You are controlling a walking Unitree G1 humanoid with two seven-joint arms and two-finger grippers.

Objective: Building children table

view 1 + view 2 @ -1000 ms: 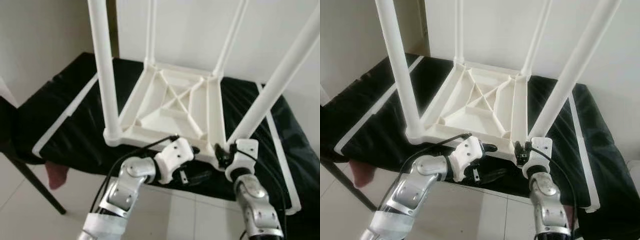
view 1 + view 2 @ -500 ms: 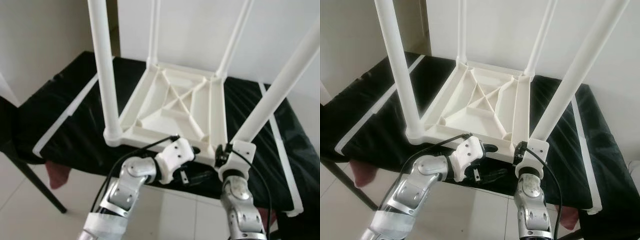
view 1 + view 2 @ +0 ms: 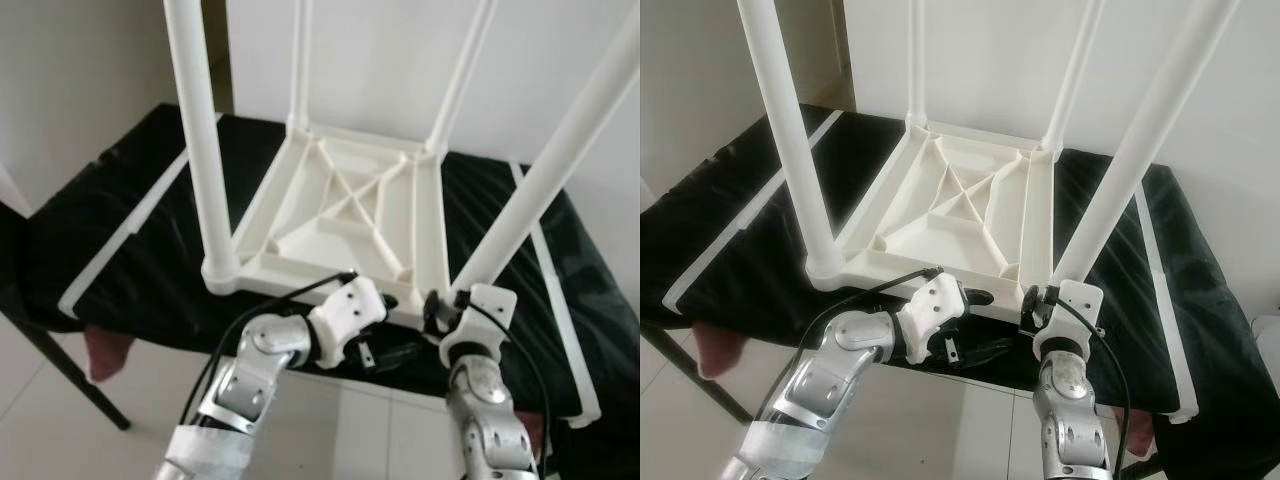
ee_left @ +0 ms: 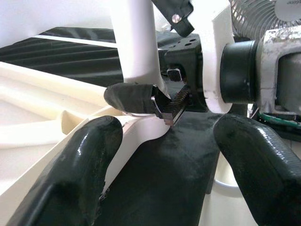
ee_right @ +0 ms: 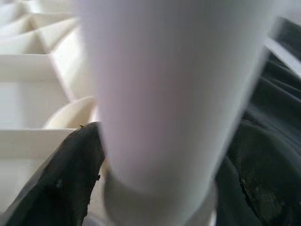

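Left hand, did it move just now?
No. The left hand stays open at the near edge of the upside-down table, in the same spot against that edge as before.

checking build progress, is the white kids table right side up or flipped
Flipped: the white table lies top-down on the black cover, ribbed underside showing, four legs pointing up.

1 upturned white table top [image 3: 345, 215], 4 white legs [image 3: 195, 140] standing on it, 1 black cloth-covered surface [image 3: 120, 215], 2 robot grippers: left [image 3: 385, 350], right [image 3: 440, 310].
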